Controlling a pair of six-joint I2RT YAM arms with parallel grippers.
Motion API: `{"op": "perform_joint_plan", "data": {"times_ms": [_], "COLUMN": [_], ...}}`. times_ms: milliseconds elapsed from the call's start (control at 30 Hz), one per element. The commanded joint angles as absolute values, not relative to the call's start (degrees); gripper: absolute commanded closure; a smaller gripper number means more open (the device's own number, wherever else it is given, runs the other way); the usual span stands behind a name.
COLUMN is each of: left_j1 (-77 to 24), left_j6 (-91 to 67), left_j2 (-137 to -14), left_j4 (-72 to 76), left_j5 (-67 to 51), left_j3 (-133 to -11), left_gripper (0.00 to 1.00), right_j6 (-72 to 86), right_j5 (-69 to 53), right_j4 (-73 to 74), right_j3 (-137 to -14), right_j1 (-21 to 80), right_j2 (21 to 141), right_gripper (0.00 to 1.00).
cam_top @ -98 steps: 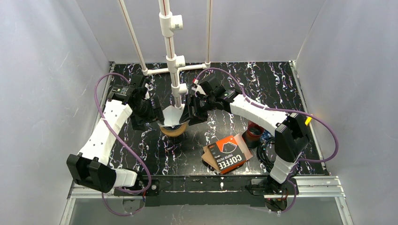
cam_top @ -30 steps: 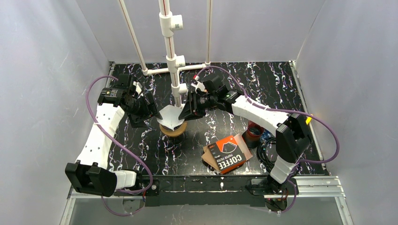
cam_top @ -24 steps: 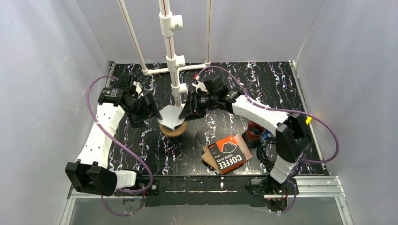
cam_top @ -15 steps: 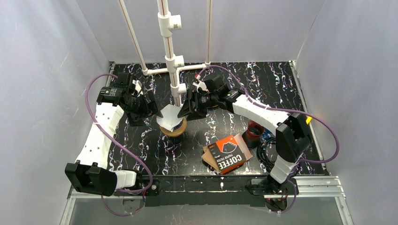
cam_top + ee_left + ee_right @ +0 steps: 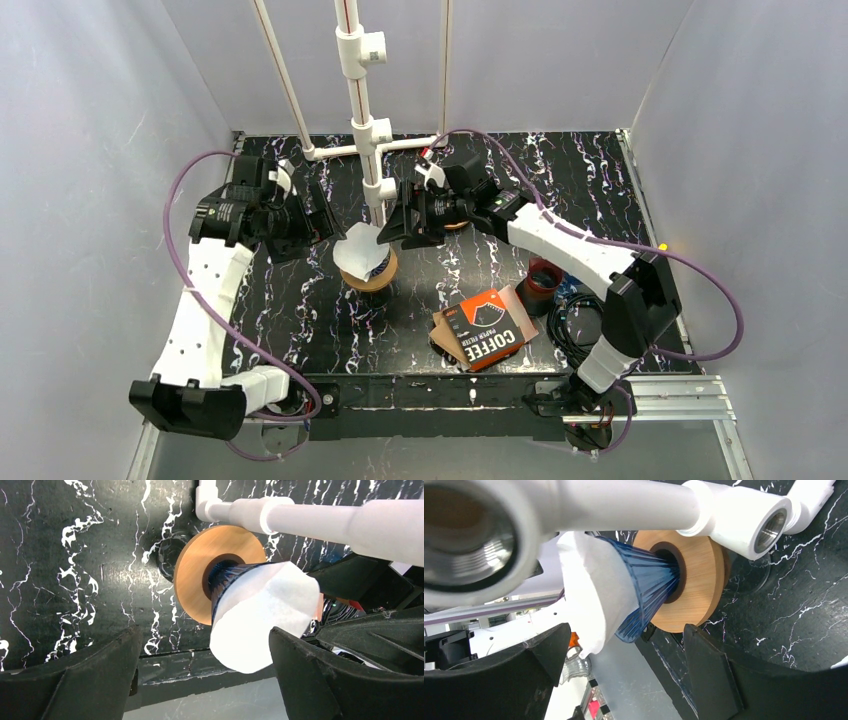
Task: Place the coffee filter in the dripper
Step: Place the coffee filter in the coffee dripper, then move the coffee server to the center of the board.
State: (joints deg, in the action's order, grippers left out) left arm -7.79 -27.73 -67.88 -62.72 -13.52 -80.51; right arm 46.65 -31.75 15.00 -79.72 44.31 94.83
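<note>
**Black marbled tabletop (image 5: 340, 330): coffee filter (image 5: 358, 250) sits in the dripper (image 5: 644, 585)**

Left of the middle of the tabletop, under the white pipe stand (image 5: 362, 110), the blue dripper stands on its wooden ring (image 5: 197, 580). The left gripper (image 5: 318, 224) and right gripper (image 5: 392, 230) flank it, jaws apart, holding nothing.

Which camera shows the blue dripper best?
The right wrist view: the blue dripper shows side-on, ribs and all, with the white filter in it. The left wrist view shows only a blue strip behind the filter. From the top, the filter covers it.
</note>
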Motion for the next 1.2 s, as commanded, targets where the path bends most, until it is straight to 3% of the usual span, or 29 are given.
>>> {"op": "perform_joint_plan", "data": {"times_ms": [0,367,633,1167], "left_j1": [-7.38,-7.38,-7.38,-9.2], "left_j6": [-25.97,-26.63,-31.72,-27.79], "left_j2": [-63.92,-54.58,-47.43,-47.61], "left_j4": [-61.01,-51.32,-32.9,-30.67], "left_j5": [-14.11,-14.16,-23.95,-36.38], "left_j3": [-82.34,-79.18,-69.96,-71.62], "left_gripper": [0.02,0.02,0.02,0.02], "right_j6": [44.43,38.73,33.23,28.49], "right_j5": [-29.75,-23.48,-14.97,5.95], "right_j4": [13.76,23.33,37.57,67.32], "right_j3": [-80.45,-78.47,-78.46,-79.28], "right_j1": [44.21,40.74,35.2,29.4], "right_j2": [90.58,85.08,82.03,75.97], "right_gripper": [0.06,0.03,0.03,0.03]}}
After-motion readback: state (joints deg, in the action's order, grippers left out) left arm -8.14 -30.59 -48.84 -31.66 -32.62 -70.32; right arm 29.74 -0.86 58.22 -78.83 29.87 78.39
